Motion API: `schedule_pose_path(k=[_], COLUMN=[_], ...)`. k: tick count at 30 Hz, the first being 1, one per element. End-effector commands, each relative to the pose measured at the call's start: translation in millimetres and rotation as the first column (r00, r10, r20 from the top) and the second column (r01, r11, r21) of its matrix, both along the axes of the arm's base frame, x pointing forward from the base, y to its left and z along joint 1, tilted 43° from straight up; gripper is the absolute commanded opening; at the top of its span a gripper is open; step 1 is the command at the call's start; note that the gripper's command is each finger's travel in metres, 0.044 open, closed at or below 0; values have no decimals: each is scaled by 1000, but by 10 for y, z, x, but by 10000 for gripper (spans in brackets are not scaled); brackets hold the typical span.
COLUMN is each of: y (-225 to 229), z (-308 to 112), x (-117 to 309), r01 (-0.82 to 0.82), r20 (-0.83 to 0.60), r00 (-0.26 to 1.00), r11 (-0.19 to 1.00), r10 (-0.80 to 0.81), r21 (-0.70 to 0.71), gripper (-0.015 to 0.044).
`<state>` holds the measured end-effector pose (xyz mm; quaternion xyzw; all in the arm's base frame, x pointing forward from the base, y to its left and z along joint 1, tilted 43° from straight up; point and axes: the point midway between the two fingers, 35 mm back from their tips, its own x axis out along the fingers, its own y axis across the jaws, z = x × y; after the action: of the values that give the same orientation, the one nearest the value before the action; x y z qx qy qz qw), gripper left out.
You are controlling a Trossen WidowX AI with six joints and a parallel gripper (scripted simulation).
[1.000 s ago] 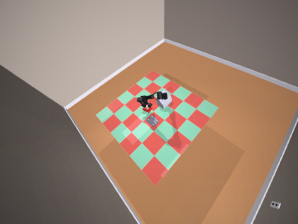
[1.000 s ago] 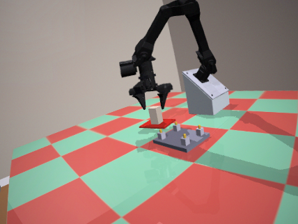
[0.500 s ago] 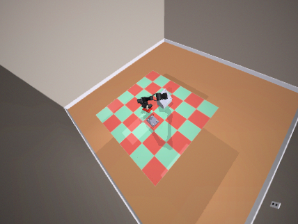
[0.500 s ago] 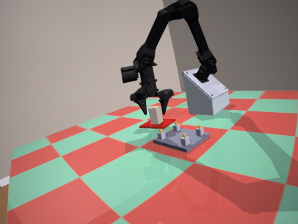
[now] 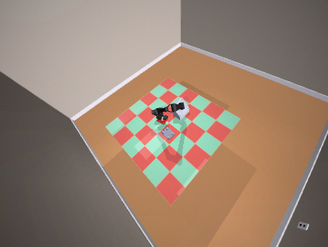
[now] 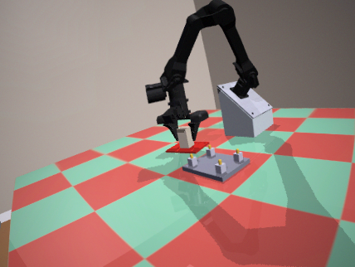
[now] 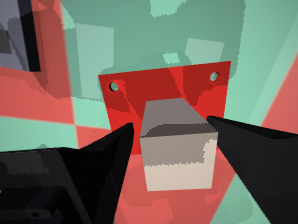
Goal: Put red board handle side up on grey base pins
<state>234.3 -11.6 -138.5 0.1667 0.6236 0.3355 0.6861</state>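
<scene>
The board (image 5: 162,122) (image 6: 200,146) (image 7: 160,82) lies on the mat (image 5: 170,188) (image 6: 124,232) (image 7: 270,30), the handle (image 6: 185,138) (image 7: 179,155) upright on it. In the exterior view, the base (image 5: 168,133) (image 6: 213,166) (image 7: 17,30) sits in front of the board and to its right, near but off it; one post (image 6: 237,157) stands near each corner, a pin (image 6: 220,162) on each. The pedestal (image 5: 185,112) (image 6: 238,122) stands behind both, to the right, bearing the arm (image 5: 168,109) (image 6: 187,39). The gripper (image 5: 162,118) (image 6: 186,139) (image 7: 169,124) reaches down over the board, its fingers on either side of the handle.
</scene>
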Motion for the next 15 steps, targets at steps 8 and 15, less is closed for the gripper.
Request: schedule_pose_path(k=[8, 15], y=[16, -10], z=[-2, 22], x=[-15, -9], r01=[6, 6], r20=[-6, -6], r00=[1000, 1000], r11=[1000, 1000], r10=[-6, -6], r21=[5, 4], gripper=[125, 0])
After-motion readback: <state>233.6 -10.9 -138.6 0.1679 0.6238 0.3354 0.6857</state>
